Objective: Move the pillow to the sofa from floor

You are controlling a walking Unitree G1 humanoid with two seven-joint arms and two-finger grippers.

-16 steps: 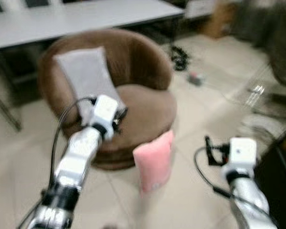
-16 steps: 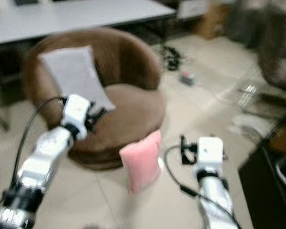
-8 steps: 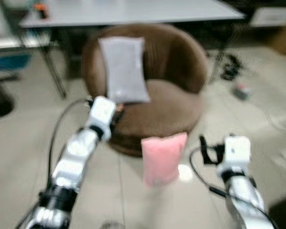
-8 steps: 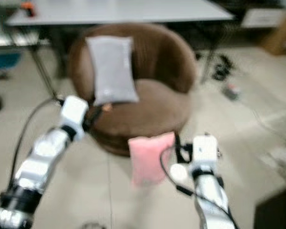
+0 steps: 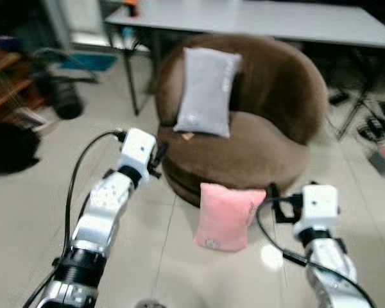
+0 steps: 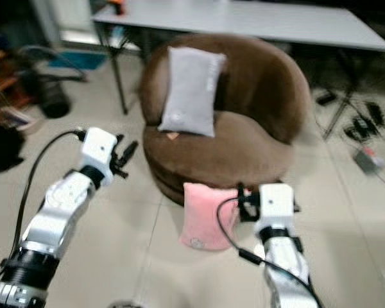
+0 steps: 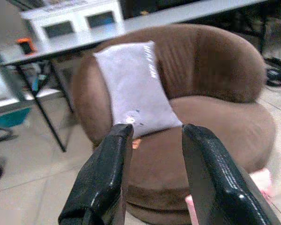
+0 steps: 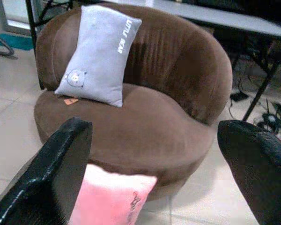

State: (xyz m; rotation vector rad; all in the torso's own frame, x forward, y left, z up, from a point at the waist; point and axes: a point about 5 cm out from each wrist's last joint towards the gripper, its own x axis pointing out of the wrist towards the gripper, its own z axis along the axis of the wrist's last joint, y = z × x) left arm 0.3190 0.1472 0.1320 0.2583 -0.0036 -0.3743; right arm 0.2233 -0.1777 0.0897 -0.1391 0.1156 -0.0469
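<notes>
Approaching pink pillow (image 5: 226, 217) on floor (image 5: 25, 212) | sofa (image 5: 269, 122) behind | both jaws open, empty | next: reach down, grasp

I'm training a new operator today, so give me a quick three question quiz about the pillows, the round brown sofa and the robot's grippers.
1. True or false: the pink pillow already lies on the sofa seat.
2. Which colour is the pillow leaning against the sofa's backrest: A grey, B pink, C brown?
3. Are the right gripper fingers open or shut?

Key:
1. False; it stands on the floor against the sofa's front.
2. A, the grey pillow.
3. Open, wide apart.
</notes>
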